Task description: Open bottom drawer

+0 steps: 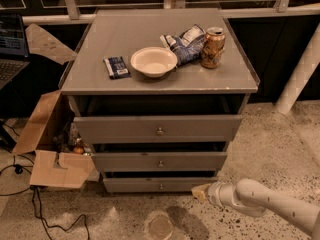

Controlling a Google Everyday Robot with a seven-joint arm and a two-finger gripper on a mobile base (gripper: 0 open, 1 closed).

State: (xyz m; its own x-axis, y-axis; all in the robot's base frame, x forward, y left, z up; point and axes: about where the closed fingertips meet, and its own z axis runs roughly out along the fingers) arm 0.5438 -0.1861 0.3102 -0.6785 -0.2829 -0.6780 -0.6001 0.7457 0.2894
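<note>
A grey cabinet with three drawers stands in the middle of the camera view. The bottom drawer (160, 185) is the lowest and narrowest front, with a tiny metal knob (161, 186) at its centre. Its front sits nearly flush under the middle drawer (160, 161). My gripper (200, 191) comes in from the lower right on a white arm (265, 204). It sits low, right at the bottom drawer's right end, well right of the knob.
The top drawer (159, 129) juts out a little. On the cabinet top (125, 34) lie a white bowl (153, 61), a can (212, 47), a chip bag (185, 44) and a dark packet (116, 67). An open cardboard box (47, 149) and cables (35, 204) lie left. A white post (300, 74) stands right.
</note>
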